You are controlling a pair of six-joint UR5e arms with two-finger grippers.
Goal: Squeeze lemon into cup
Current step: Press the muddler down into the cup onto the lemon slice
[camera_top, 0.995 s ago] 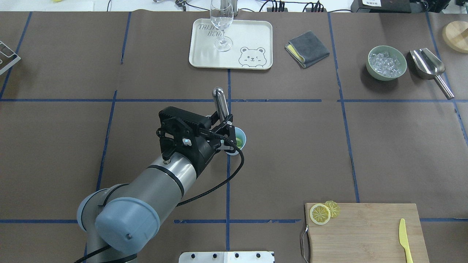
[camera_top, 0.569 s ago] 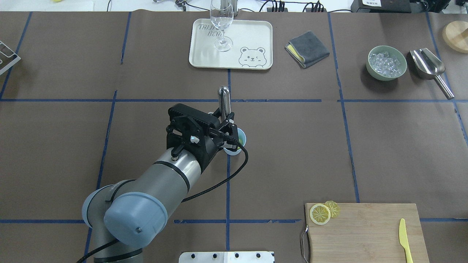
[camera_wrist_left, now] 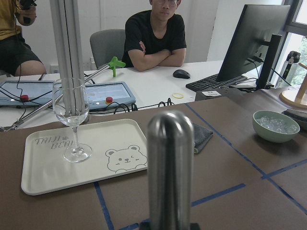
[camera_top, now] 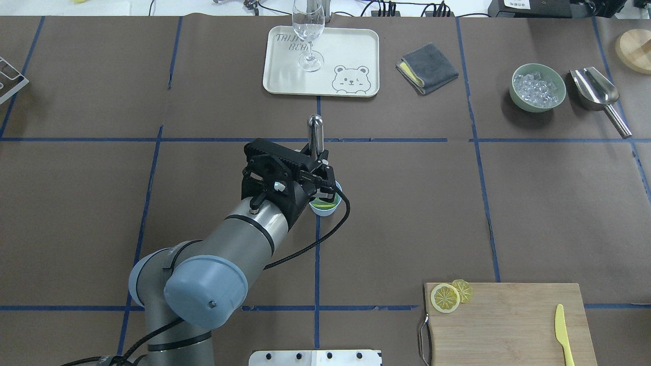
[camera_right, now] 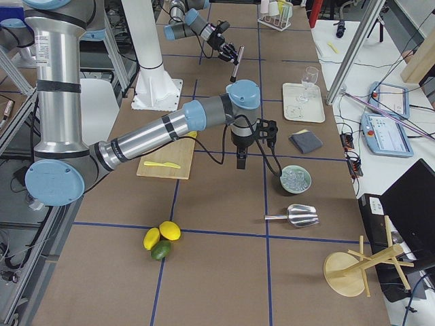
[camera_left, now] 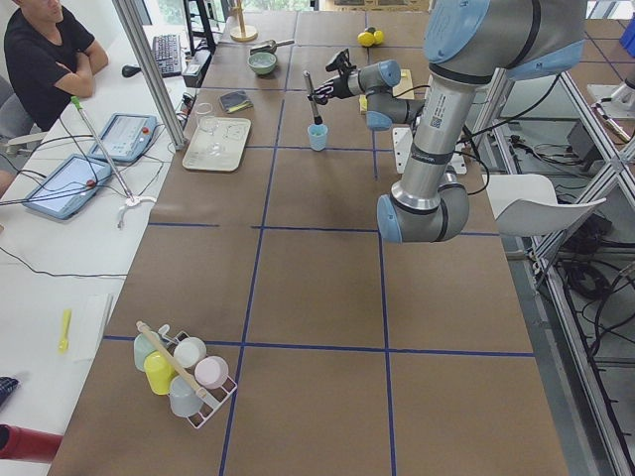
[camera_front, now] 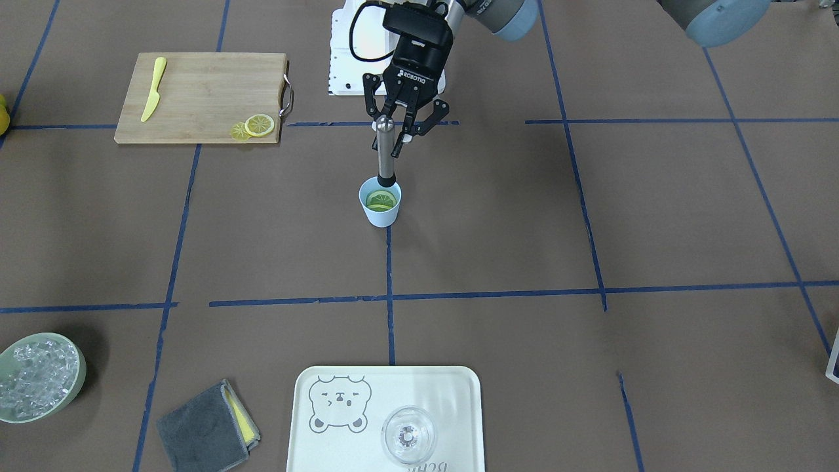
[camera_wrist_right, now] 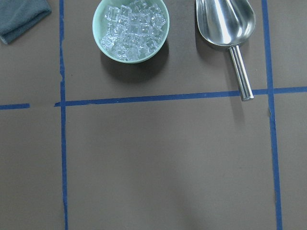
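My left gripper (camera_front: 394,130) is shut on a steel muddler (camera_front: 385,149) and holds it nearly upright, black tip at the mouth of the light-blue cup (camera_front: 381,212). A lemon slice (camera_front: 380,198) lies inside the cup. In the overhead view the gripper (camera_top: 318,172) partly covers the cup (camera_top: 326,207). The muddler's shaft (camera_wrist_left: 170,167) fills the middle of the left wrist view. Two more lemon slices (camera_top: 445,297) lie on the board's corner. My right gripper (camera_right: 240,155) shows only in the exterior right view, above the table near the ice bowl; it is open.
A wooden cutting board (camera_top: 508,325) with a yellow plastic knife (camera_top: 562,333) lies at the front right. A white tray (camera_top: 351,56) with a stemmed glass (camera_top: 308,30) stands at the back. A grey cloth (camera_top: 427,67), a green bowl of ice (camera_top: 537,87) and a metal scoop (camera_top: 597,91) lie back right.
My left arm has swung to the right and forward. The muddler has stood up from a lean to the left to nearly vertical over the cup. The gripper now hides more of the cup.
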